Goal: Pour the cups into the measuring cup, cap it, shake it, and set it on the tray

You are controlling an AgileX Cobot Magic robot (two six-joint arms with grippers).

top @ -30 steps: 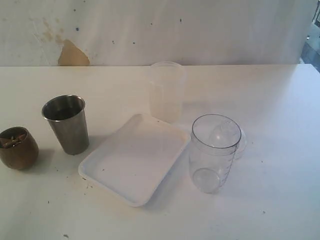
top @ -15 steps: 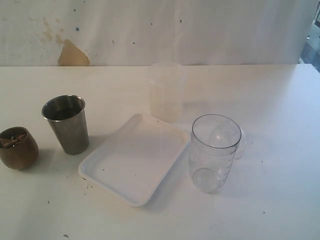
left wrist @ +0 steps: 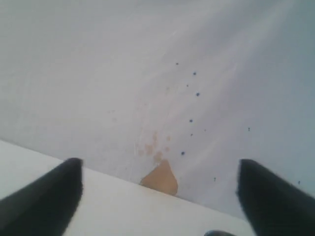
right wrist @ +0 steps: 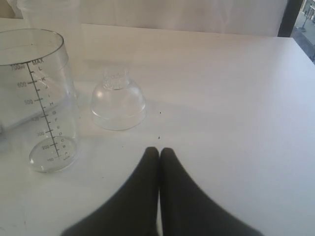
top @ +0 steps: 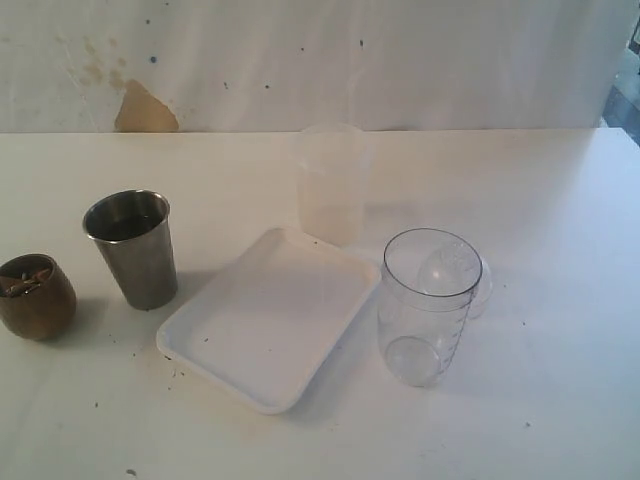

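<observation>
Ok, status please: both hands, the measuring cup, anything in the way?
Left hand open, right hand shut, both empty. Measuring cup upright, uncapped, cap on table beside it. Frosted container behind tray, not blocking.

white bench against a marked white wall, in soft, even light

the bench (top: 560,400) is a plain white surface that runs back to a pale wall (top: 420,60), and small dark flecks (top: 172,372) are scattered over its near part. low on the wall, touching the bench's far edge, sits a tan patch (top: 145,110) with a pointed top. faint brownish stains (top: 95,60) lie above it, with a few small dark blue specks (top: 152,58) nearby. at the right edge a blurred bluish-grey area (top: 622,105) shows beyond the wall.
</observation>
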